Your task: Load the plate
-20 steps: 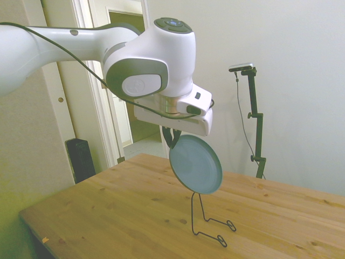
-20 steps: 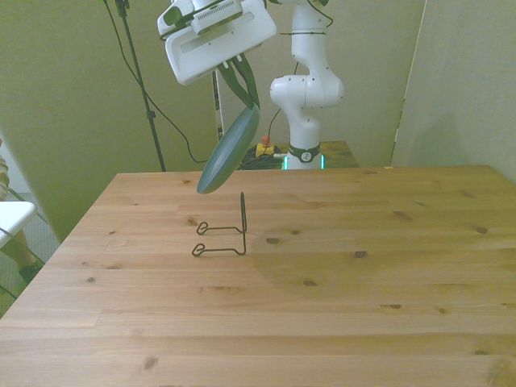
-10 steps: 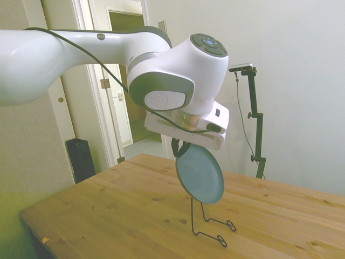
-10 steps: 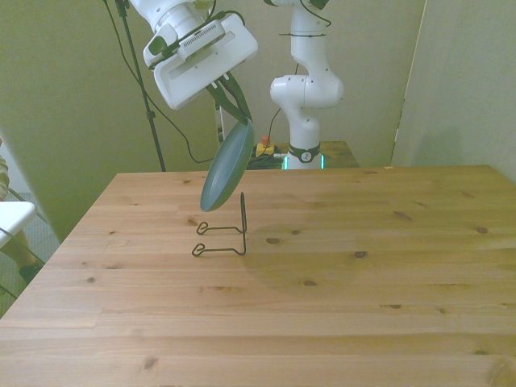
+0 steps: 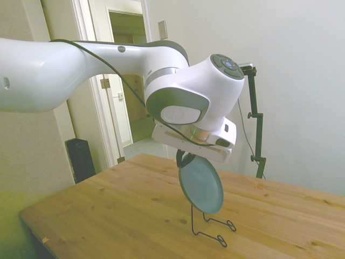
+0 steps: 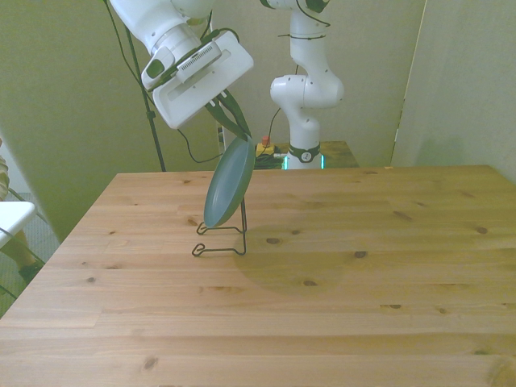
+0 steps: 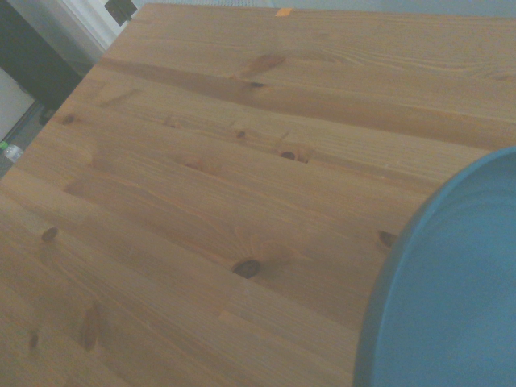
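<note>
Nearest to the front camera I find only bare boards of the pale knotted pine bench (image 6: 339, 322).

Further in stands the thin black wire stand (image 6: 222, 240), with two looped feet resting on the bench and two upright posts. It appears light and unfixed, in my judgement easily shifted.

Directly over it I am holding the small round matte blue-teal plate (image 6: 228, 184), on edge and tilted. Its lower rim hangs just above the feet, on the front view's left of the posts. In the side view the plate (image 5: 201, 184) overlaps the top of the stand (image 5: 209, 224); I cannot tell whether they touch.

Above that, the claw (image 6: 235, 122) is clamped on the plate's upper rim, its dark fingers (image 5: 184, 158) pinching the edge.

Risks, as I judge them:
- A rim pinch leaves the plate free to pivot; it may swing or slip on contact.
- If the rim lands on the posts instead of beside them, the stand could tip or skid.
- Letting go before the lower edge seats between feet and posts would let the plate roll off onto the bench.
</note>
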`<state>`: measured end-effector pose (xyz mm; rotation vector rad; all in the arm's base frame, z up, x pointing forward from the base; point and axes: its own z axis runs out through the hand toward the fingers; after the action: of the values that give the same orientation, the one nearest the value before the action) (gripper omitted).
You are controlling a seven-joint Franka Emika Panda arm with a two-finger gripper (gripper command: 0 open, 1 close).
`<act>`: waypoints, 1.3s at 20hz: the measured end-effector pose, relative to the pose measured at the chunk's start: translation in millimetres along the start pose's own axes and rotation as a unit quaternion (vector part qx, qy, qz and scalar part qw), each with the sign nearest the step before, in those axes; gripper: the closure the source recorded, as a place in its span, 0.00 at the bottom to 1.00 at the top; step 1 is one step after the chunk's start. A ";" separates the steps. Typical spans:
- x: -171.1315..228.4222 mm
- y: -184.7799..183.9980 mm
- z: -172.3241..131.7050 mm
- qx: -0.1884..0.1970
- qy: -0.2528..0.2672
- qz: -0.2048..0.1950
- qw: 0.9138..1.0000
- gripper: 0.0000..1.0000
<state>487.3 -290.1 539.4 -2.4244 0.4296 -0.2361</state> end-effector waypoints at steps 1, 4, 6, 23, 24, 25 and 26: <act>0.6 1.7 2.1 0.000 0.000 0.000 1.000 1.00; 3.1 2.0 5.8 -0.004 0.006 0.000 1.000 1.00; 2.4 6.2 10.2 -0.003 0.004 0.004 1.000 1.00; -15.4 68.0 36.7 0.089 0.004 0.024 0.996 1.00; -14.6 70.5 37.9 0.090 0.003 0.024 0.996 1.00; -13.5 72.8 38.8 0.090 0.002 0.025 0.996 1.00; -12.8 74.9 39.1 0.092 -0.001 0.025 0.995 1.00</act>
<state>467.9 -317.7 460.9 -2.2313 0.4483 -0.2408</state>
